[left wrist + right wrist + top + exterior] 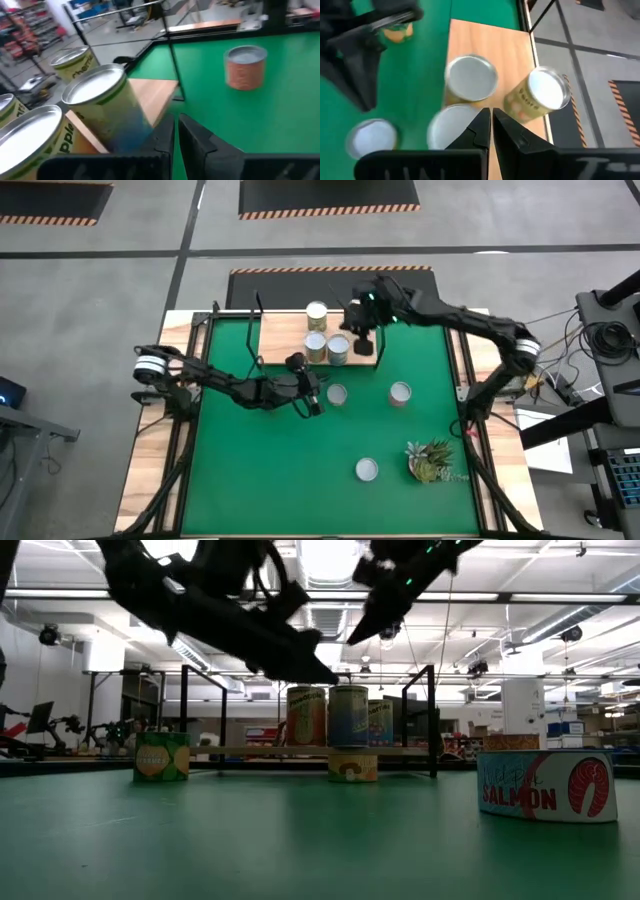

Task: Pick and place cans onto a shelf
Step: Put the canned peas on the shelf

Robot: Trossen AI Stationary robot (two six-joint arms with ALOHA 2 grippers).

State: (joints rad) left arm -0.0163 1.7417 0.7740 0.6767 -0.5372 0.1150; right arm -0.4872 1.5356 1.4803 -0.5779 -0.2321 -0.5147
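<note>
The light-wood shelf lies at the far edge of the green mat and bears four upright cans. Four more cans stand on the mat. My left gripper is shut and empty, just off the shelf's near edge, beside the can at the mat's middle; its wrist view shows the shelf cans close by. My right gripper is shut and empty above the shelf's right end; its wrist view looks down on the shelf cans.
A small leafy plant stands on the mat's near right. Thin black brackets rise at the shelf's ends. In the low view a salmon can stands near the camera, with a green can at the left.
</note>
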